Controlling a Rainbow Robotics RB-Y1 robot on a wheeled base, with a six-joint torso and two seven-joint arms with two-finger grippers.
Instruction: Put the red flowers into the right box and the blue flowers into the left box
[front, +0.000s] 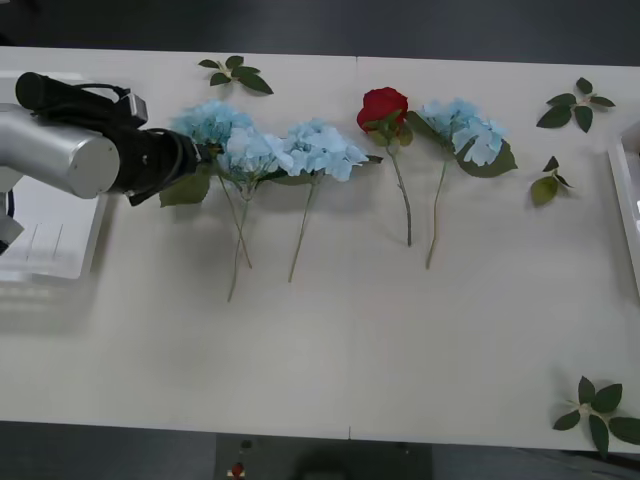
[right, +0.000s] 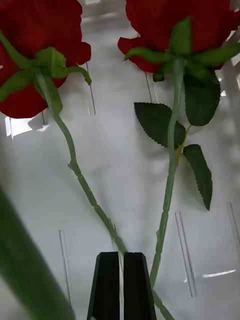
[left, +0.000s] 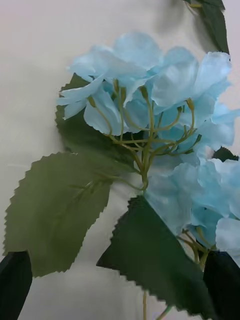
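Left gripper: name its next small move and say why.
Probably lower and close on the blue flower's stem. The left gripper is open, straddling the leftmost blue flower, which lies on the table, outside the left box.

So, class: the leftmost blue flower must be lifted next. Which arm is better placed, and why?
The left. In the front view the left gripper is already at the leftmost blue flower, jaws open around its stem, beside the left box. The right gripper is shut over roses in the right box.
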